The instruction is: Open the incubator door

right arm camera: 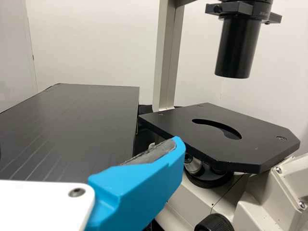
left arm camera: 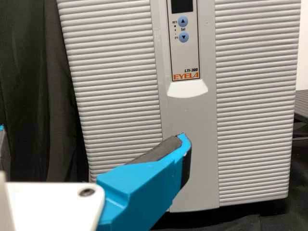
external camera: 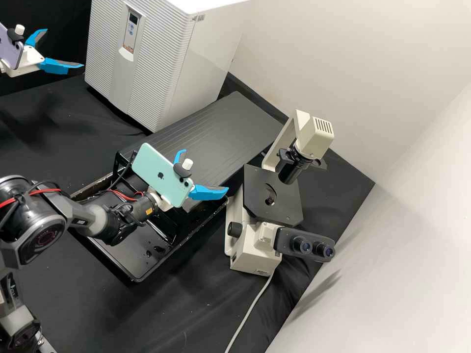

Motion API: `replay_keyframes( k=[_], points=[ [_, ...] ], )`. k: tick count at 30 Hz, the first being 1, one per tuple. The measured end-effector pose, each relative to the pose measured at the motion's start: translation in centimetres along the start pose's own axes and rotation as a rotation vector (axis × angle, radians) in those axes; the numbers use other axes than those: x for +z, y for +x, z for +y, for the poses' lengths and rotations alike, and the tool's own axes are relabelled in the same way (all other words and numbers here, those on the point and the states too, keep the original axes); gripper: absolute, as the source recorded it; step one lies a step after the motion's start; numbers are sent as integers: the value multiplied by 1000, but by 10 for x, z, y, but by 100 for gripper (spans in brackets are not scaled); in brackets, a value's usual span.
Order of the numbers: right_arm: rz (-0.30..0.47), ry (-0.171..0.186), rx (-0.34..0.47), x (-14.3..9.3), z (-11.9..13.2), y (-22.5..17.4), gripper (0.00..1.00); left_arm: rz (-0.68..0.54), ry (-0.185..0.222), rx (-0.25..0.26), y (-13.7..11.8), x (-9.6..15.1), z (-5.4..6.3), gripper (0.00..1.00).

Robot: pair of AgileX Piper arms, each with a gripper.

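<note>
Before the left gripper [external camera: 64,48], spread open, stands the incubator [external camera: 201,63], and its door [external camera: 108,44] seems closed; ahead of the right gripper [external camera: 204,171], also spread open, is the microscope [external camera: 262,189].

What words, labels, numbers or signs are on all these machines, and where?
Arrow up: upper blue button on the incubator.
Arrow down: lower blue button.
Brand lettering, left unquoted: control panel.
Marks beside the buttons: too small.
Logo, no words: green phone.
Label on the microscope base: too small to read.
</note>
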Motion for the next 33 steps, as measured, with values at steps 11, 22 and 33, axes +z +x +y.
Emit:
replay_keyframes(
  k=[11,22,33],
  points=[
    [0,0,0,0,0,0,100,-3,4,-3,0,0,-1,100],
    [0,0,0,0,0,0,100,-36,-65,-21,42,-20,-10,100],
    [0,0,0,0,0,0,100,-51,-100,10,85,-46,-11,100]
  ],
)
